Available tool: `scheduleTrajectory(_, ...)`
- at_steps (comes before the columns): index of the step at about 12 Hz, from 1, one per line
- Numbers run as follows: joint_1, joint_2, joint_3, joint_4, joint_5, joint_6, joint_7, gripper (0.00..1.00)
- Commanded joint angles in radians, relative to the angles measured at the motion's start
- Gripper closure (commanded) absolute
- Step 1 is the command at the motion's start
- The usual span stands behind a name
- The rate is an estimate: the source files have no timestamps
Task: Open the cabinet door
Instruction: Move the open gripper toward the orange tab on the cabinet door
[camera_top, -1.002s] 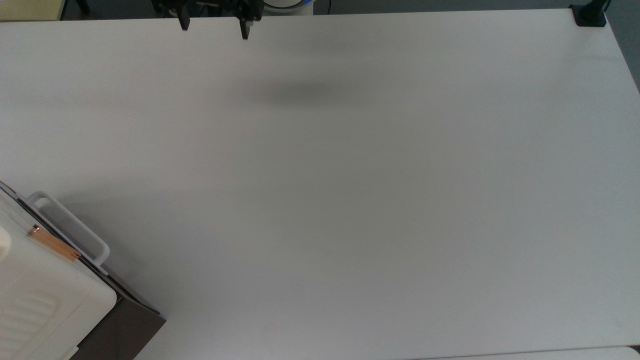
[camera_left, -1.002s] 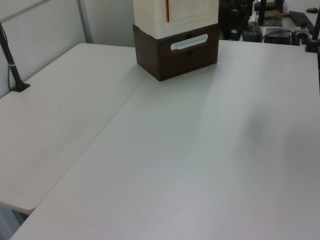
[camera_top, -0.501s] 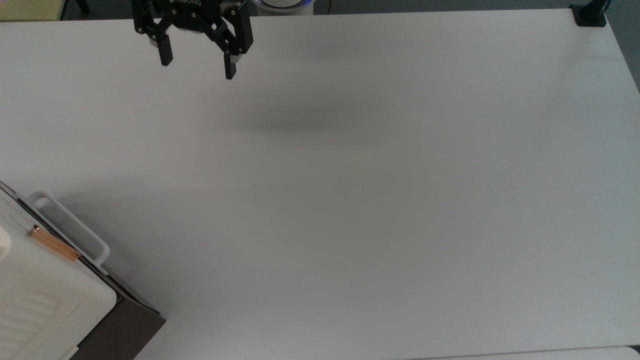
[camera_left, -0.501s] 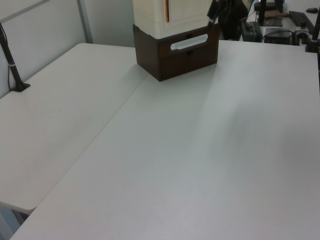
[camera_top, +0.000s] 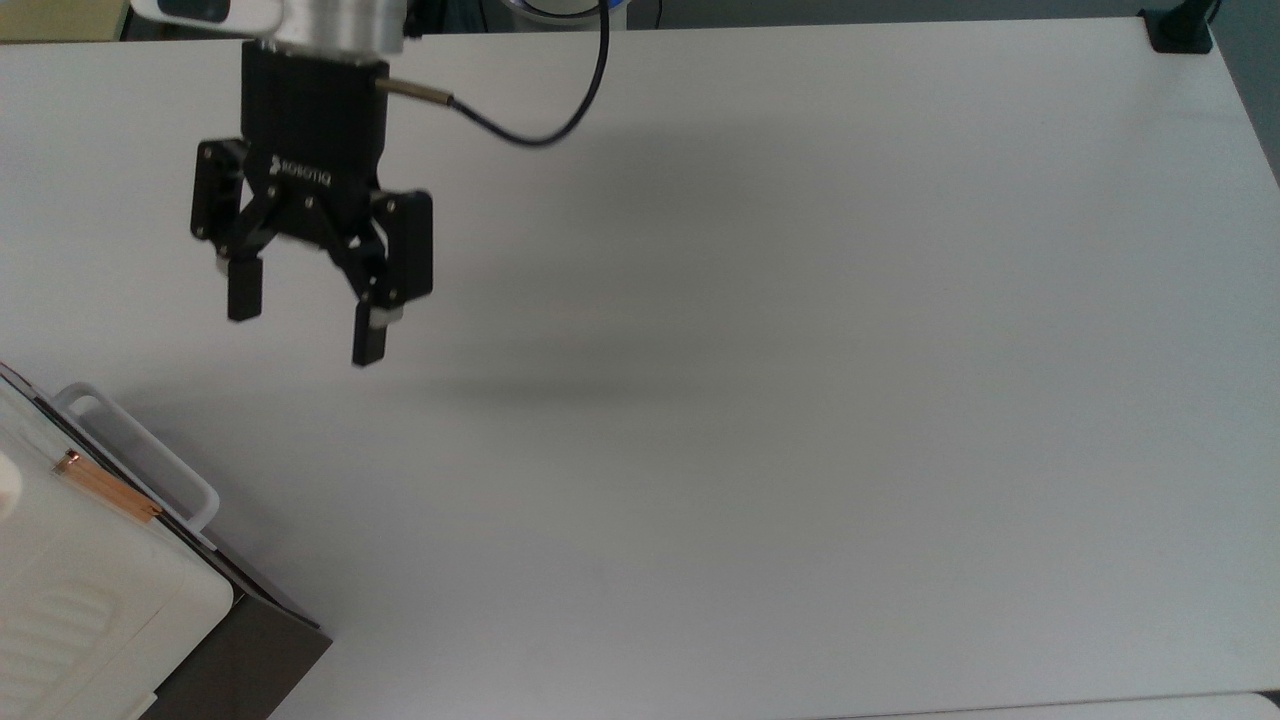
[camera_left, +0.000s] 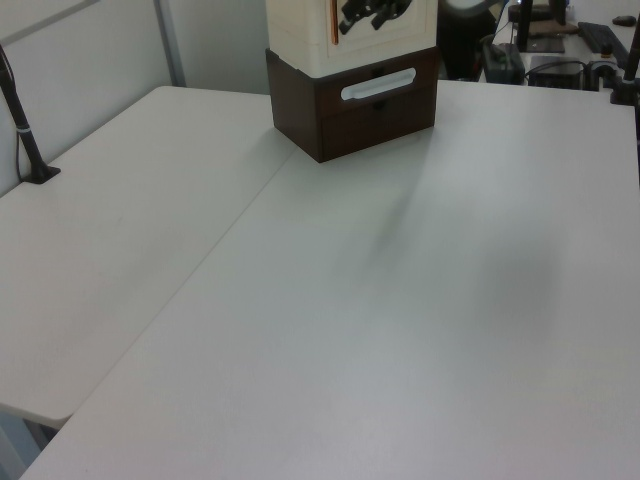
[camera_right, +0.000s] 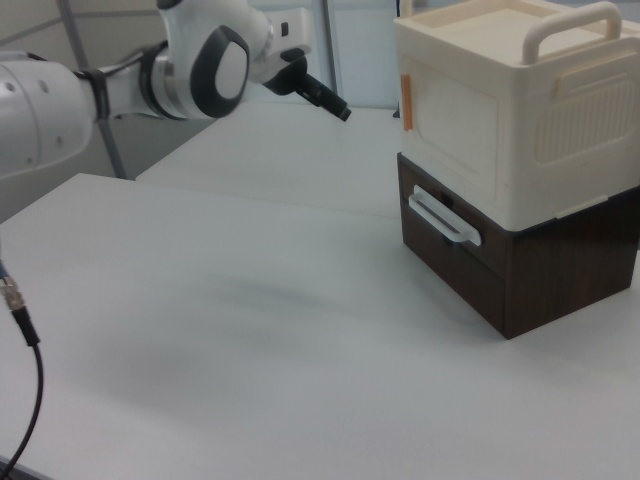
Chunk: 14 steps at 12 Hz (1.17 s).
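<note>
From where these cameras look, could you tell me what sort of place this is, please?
Probably a robotics lab: a robot arm reaches over a bare white table with one cabinet, and camera mounts are clamped to its edge.

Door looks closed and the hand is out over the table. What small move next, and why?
Probably carry the hand on toward the copper handle of the cabinet door, toward the top view's lower left. The door sits flush in the cabinet, the fingers are spread with nothing between them, and bare table and the white drawer handle separate hand and copper handle.

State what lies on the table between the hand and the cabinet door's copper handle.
Nothing: in the top view, only bare table and the white drawer handle separate the open hand from the copper handle.
</note>
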Motion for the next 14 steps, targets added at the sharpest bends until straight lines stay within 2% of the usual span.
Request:
scheduleTrajectory(1,-0.018,0.137,-0.017,0.175,-0.114,0.109,0.189,0.03)
scheduleTrajectory(7,-0.021,0.269,-0.12,0.292,-0.114,0.178,0.251,0.05)
scheduleTrajectory(12,-0.035,0.283,-0.132,0.306,-0.114,0.238,0.265,0.05)
scheduleTrajectory(14,-0.043,0.283,-0.132,0.306,-0.114,0.239,0.265,0.13)
